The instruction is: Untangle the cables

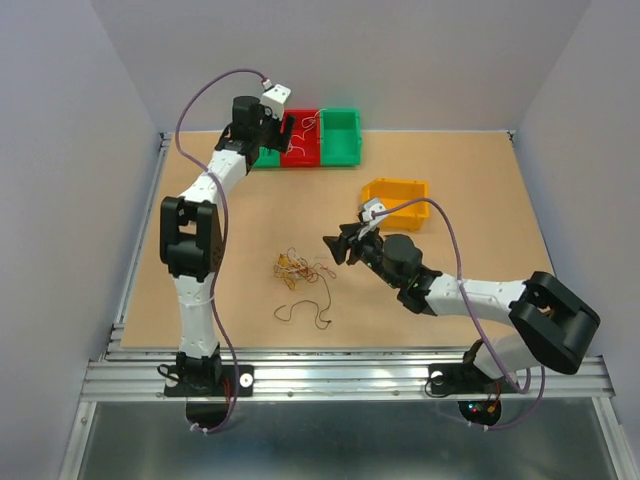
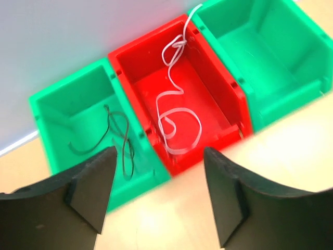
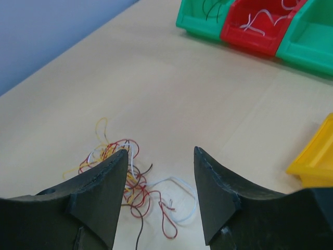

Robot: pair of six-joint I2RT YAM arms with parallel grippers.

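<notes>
On the left, the left tool (image 2: 158,179) hangs above the row of small plastic bins at the far edge of the bench (image 1: 470,170), its fingers spread and holding nothing. Under it, the left green bin (image 2: 57,109) contains a thin dark wire (image 2: 127,140). The red bin (image 2: 213,104) contains a curly white wire (image 2: 174,51), with one end over the rim. The right green bin (image 2: 270,62) looks empty.

In the middle of the bench lies the tangle of thin red, yellow and white cables (image 1: 298,268), so I judge that most of the work is not yet done. The right tool (image 3: 158,192) hovers just beside this tangle, spread and empty. The yellow plastic bin (image 1: 395,190) has no wire that I can see.
</notes>
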